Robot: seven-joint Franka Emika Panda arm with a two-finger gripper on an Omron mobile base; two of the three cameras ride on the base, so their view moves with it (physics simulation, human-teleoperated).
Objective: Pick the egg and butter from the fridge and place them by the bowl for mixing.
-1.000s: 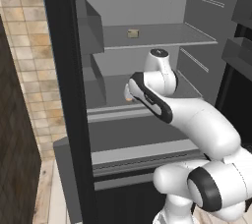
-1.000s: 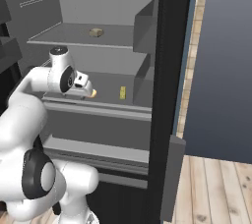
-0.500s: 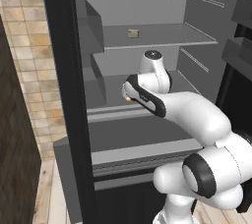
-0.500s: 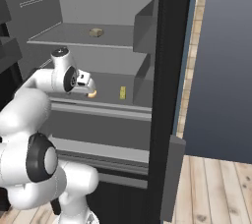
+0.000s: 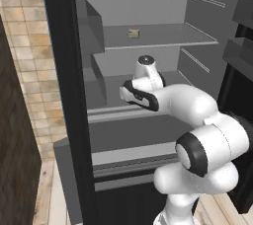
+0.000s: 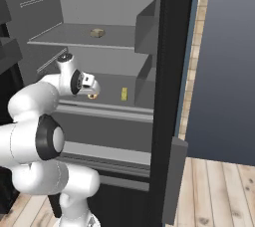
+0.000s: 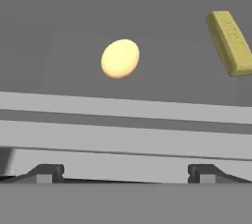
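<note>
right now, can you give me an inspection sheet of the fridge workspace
surface: grey middle shelf of the open fridge, with egg and butter lying on it
job's things: egg on the shelf, untouched; butter lying apart from it, to its right in the hand view; bowl: nothing seen
clutter: small tan block on the upper shelf
grippers: gripper in front of the shelf edge, pointed at the egg, jaws open, holding nothing
cables: nothing seen
surroundings: tan tiled wall left of the fridge, dark blue panel to its right, wooden floor below
</note>
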